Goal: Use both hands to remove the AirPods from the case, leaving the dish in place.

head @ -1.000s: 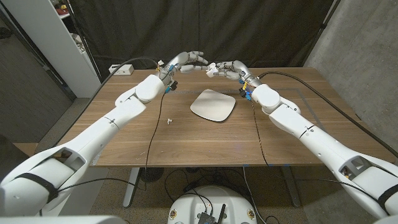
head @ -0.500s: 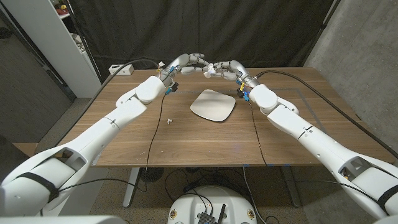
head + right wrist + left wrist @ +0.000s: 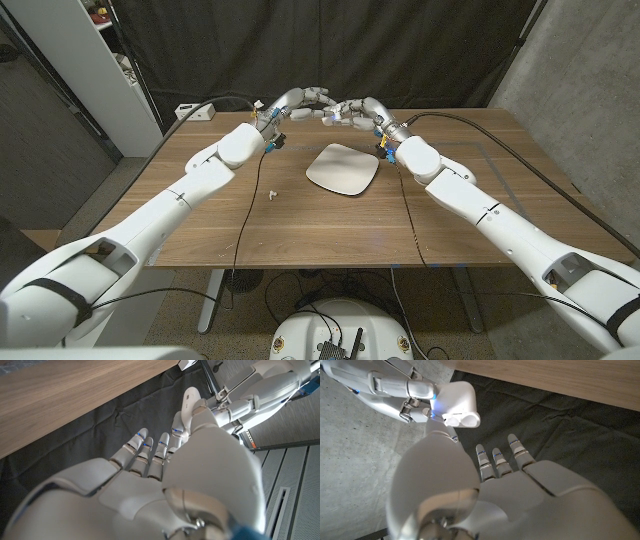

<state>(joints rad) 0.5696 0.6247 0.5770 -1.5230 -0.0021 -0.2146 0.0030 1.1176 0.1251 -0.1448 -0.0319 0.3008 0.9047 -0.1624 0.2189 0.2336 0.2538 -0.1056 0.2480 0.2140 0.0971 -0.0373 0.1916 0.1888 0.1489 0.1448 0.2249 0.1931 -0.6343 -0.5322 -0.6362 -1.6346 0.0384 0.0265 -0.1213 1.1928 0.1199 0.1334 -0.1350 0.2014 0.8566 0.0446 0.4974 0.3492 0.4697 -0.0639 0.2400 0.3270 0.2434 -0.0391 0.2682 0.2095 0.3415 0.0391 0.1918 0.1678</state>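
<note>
The white AirPods case (image 3: 331,114) is held up above the table's far edge, between my two hands. My right hand (image 3: 362,108) grips it; in the left wrist view its fingers (image 3: 395,390) clasp the open case (image 3: 459,402), whose face shows two round sockets. My left hand (image 3: 304,98) meets it from the other side. Its thumb (image 3: 437,455) reaches up to the case while its other fingers (image 3: 495,457) stay straight and apart. In the right wrist view the case (image 3: 189,401) stands at my right thumb's tip. One white AirPod (image 3: 272,193) lies on the wood left of the white dish (image 3: 342,168).
The dish sits at the table's middle, below and in front of both hands. Black cables (image 3: 243,215) run along both arms over the wooden table (image 3: 330,230). A black curtain hangs behind the far edge, and a white shelf (image 3: 80,60) stands at the far left.
My right hand has carried the case a little to the left, and the two hands have closed up until they meet. The dish and the AirPod on the table have not moved.
</note>
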